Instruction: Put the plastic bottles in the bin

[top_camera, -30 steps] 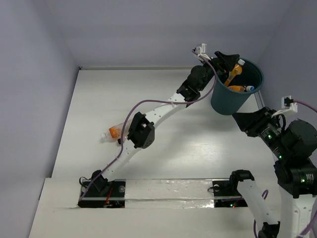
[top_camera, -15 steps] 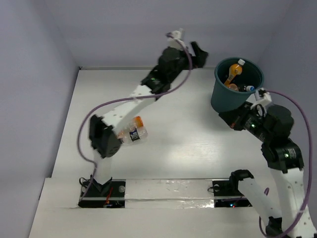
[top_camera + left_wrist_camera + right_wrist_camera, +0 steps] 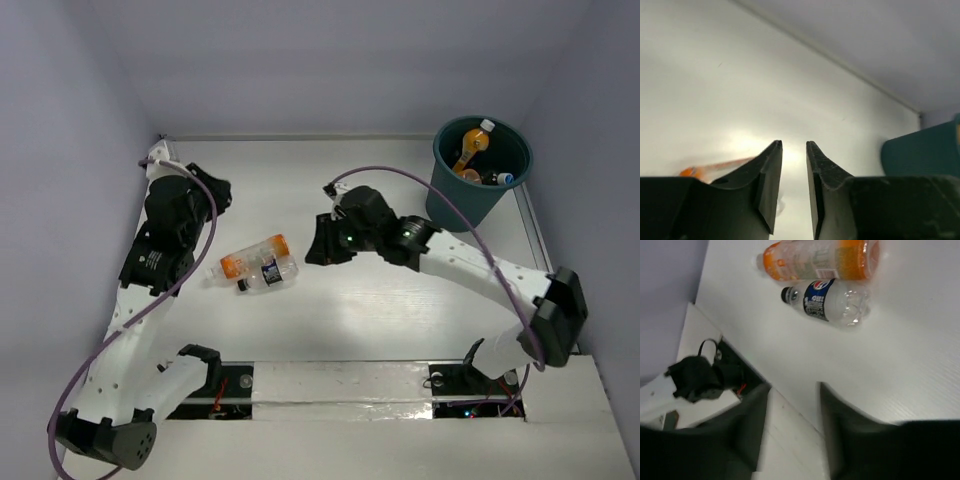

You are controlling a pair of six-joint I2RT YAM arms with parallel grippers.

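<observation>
Several bottles (image 3: pixel 470 155) in bin (image 3: pixel 462 208); orange bottle (image 3: pixel 250 258), clear bottle (image 3: pixel 270 277) lie outside, left. Left gripper (image 3: pixel 793 145) barely parted, right gripper (image 3: pixel 792 386) spread, both empty.

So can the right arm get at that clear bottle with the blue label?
Probably yes: the right gripper is open and empty, the clear bottle lies just ahead, only table between them.

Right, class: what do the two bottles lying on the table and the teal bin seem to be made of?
Clear bottle: thin transparent plastic, glossy, with a dented wall.
Orange bottle: likely clear plastic too, with glossy highlights; the colour is the printed label.
Bin: probably opaque teal plastic, with a smooth dull sheen.
</observation>
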